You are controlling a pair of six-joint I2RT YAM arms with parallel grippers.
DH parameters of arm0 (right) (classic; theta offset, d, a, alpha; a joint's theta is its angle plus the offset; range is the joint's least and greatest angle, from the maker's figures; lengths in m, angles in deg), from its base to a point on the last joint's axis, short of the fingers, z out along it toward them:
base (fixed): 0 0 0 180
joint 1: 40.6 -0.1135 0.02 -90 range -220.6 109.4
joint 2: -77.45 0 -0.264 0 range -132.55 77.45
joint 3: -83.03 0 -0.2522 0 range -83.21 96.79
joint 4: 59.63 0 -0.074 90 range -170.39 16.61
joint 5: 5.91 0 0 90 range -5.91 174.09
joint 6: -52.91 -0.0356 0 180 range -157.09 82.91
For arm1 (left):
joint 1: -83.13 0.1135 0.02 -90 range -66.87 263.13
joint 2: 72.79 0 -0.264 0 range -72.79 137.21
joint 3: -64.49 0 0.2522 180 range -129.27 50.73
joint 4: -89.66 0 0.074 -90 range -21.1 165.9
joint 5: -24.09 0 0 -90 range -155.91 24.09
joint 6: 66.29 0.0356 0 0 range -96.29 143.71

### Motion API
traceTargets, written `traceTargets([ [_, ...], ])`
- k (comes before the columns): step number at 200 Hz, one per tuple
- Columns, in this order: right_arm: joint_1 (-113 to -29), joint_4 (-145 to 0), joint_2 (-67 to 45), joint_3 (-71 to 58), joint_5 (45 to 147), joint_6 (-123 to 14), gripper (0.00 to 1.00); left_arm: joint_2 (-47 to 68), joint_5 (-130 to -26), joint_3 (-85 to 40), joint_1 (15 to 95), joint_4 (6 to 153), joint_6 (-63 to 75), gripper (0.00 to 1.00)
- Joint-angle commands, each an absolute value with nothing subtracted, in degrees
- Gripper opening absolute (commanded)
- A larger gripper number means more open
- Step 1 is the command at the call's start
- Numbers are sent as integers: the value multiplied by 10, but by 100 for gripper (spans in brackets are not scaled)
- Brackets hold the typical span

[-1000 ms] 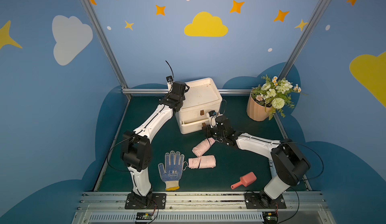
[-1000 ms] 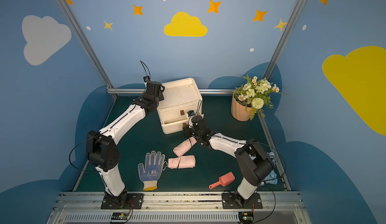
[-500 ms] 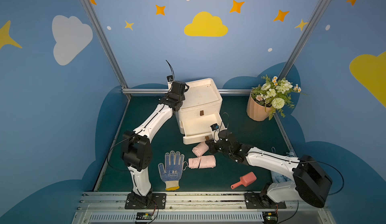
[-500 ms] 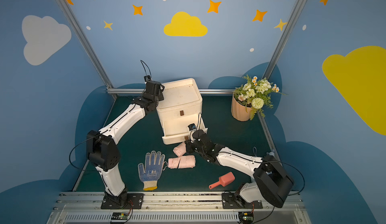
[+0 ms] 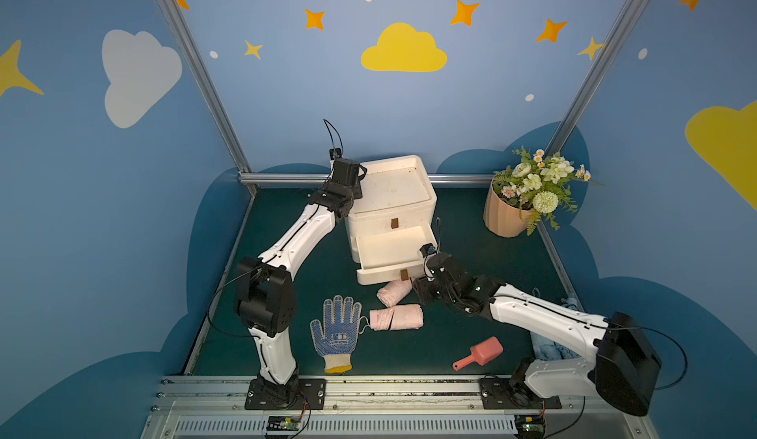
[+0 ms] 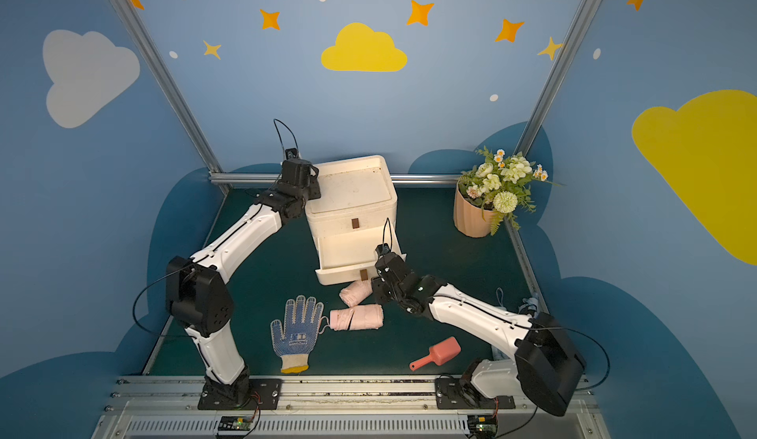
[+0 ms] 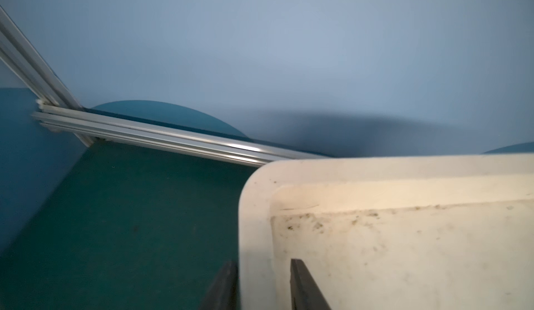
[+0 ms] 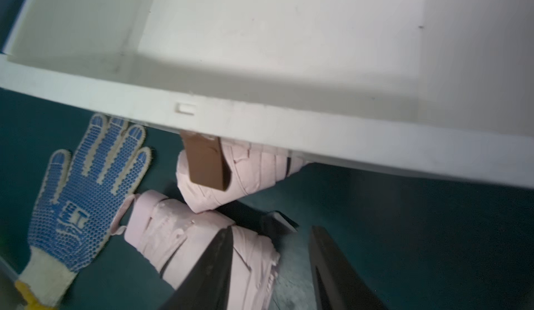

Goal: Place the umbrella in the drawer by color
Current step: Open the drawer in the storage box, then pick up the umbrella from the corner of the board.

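Two pink umbrellas (image 5: 394, 292) (image 5: 396, 319) lie on the bench (image 5: 471, 228) before the open bottom drawer (image 5: 385, 275), one nosed under its front, the other free beside a glove (image 5: 336, 330). The right pincer (image 8: 271, 230) hangs empty and wide just off the drawer's handle (image 8: 205, 161), while the left pincer (image 7: 263, 265), narrowly parted, straddles the cabinet (image 7: 254, 195) rim. With the drawer out, the pick looks next: the right arm must drop across the free roll, close mid-length and lift it over the lip.

Robot-lab test booth: painted cloud-and-star walls (image 5: 368, 109), aluminium frame post (image 5: 194, 68), green mat (image 5: 458, 228), bolted mounting rail (image 5: 389, 390).
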State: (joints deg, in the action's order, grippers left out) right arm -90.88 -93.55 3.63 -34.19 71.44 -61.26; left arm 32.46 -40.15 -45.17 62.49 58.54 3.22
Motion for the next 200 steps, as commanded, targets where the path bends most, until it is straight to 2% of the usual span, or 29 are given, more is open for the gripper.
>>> traceTargets([
  [1,-897,-1097,99,-316,600,-639,60,327,-494,-420,616,522,56,44],
  [25,-871,-1121,188,-353,528,-647,64,297,-510,-410,622,521,61,49],
  [38,-847,-1108,242,-396,469,-660,71,272,-522,-395,622,526,59,51],
  [77,-687,-1089,349,-492,424,-664,73,163,-607,-298,622,575,45,58],
  [134,-437,-1108,285,-521,493,-785,77,27,-701,-123,609,696,-40,64],
  [200,-288,-1094,241,-545,633,-816,79,6,-683,-80,560,693,-60,64],
])
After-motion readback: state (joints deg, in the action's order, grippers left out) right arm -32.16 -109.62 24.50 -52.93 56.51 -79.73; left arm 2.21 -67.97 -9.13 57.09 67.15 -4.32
